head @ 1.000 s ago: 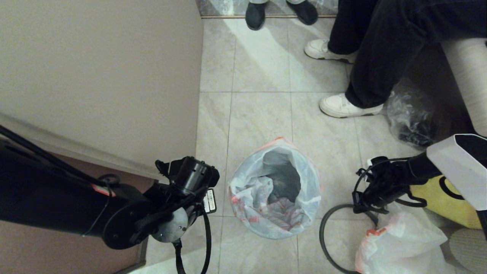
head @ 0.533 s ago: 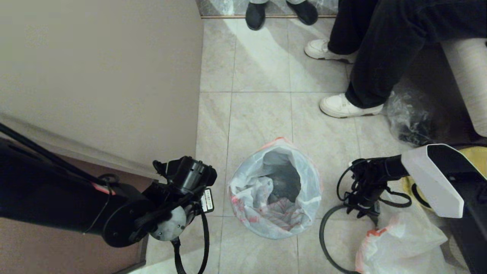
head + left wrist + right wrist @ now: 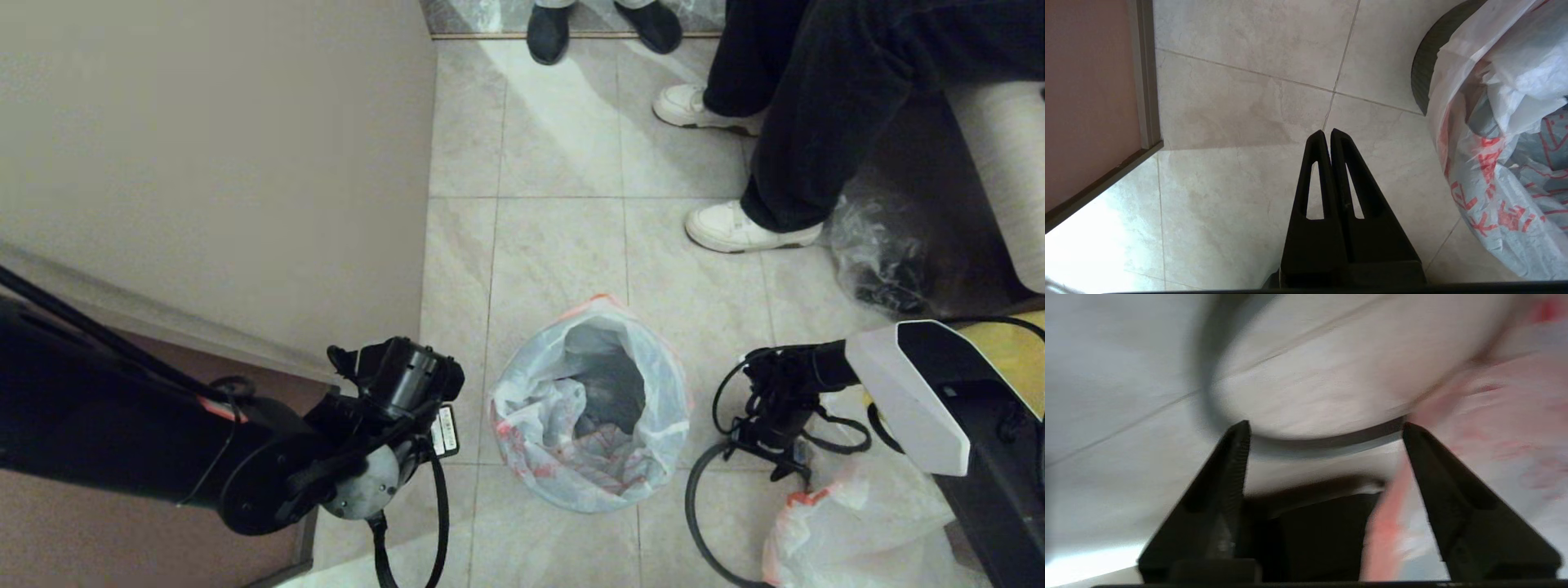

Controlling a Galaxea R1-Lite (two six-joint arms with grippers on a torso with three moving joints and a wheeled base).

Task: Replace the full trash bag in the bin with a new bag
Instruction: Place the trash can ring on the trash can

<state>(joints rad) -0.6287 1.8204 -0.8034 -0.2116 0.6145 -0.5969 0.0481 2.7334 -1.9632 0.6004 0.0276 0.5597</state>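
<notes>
The right gripper (image 3: 1325, 430) hangs low over the tiled floor (image 3: 555, 237) with its fingers spread wide and nothing between them. Directly under it lies the grey rim ring (image 3: 692, 510), off the bin, and just beside it, toward the robot, sits the full trash bag (image 3: 849, 531), its orange-red hem almost under one fingertip. Beyond that gripper, past the arm's white housing, are a yellow bag (image 3: 1008, 347) and a clear glossy bag (image 3: 878, 253) with dark lumps, and farther out a seated person's white shoes (image 3: 739, 229) and dark trousers crowd the floor. To the gripper's left stands the bin (image 3: 1423, 73), only a strip of its black wall showing, with the new bag (image 3: 592, 408) draped over its mouth and sagging inside, red print visible. On the bin's other side the left gripper (image 3: 1328, 132) hovers above bare tile, fingers pressed together and holding nothing, close to a beige wall panel (image 3: 212, 163) and a dark door frame (image 3: 1143, 81).
</notes>
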